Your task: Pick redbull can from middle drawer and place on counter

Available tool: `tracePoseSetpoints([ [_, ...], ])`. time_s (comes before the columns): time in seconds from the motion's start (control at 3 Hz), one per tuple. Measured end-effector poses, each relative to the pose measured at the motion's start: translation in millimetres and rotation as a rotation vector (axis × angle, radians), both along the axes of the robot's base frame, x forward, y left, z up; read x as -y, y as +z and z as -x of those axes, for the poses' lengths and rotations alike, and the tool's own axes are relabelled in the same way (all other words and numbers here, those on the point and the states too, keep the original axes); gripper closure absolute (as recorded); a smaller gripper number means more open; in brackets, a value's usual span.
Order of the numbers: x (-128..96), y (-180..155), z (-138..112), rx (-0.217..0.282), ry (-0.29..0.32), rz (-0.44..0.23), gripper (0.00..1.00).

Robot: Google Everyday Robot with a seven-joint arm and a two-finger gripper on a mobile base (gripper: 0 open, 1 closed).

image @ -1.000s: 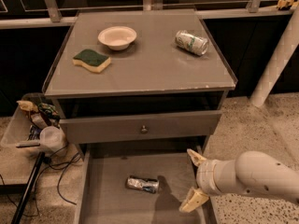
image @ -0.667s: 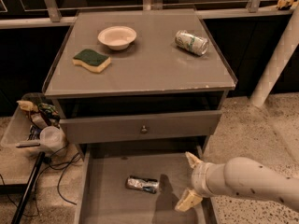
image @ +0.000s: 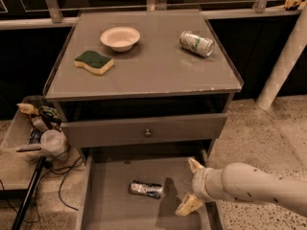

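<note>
The redbull can [image: 146, 189] lies on its side on the bare bottom of the open middle drawer [image: 110, 205], near its middle. My gripper [image: 191, 186] comes in from the right on a white arm and hovers over the drawer's right part, a short way right of the can, fingers spread open and empty. One fingertip [image: 194, 164] points up, the other fingertip [image: 184, 207] down. The counter [image: 148, 66] is the grey cabinet top above.
On the counter lie a white bowl [image: 120, 37], a green-and-yellow sponge [image: 94, 63] and a fatter silver can with green markings [image: 196, 43]. A drawer front with a small knob [image: 147, 132] sits above the open drawer. A cluttered tray [image: 33, 128] stands left; a white post [image: 283, 61] stands right.
My gripper and arm have moved left over the drawer, closer to the redbull can. The can and the things on the counter have not moved.
</note>
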State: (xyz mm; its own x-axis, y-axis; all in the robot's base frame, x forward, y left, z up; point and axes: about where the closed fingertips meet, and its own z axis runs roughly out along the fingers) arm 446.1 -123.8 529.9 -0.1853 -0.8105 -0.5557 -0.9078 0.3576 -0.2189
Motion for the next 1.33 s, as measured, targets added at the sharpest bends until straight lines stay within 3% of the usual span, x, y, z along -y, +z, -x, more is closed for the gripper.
tracePoseSetpoints([
  [1.0,-43,-36,-16,0.001,0.008,-0.094,0.0],
  [1.33,-58,-45,-15,-0.003,0.037,-0.137,0.0],
])
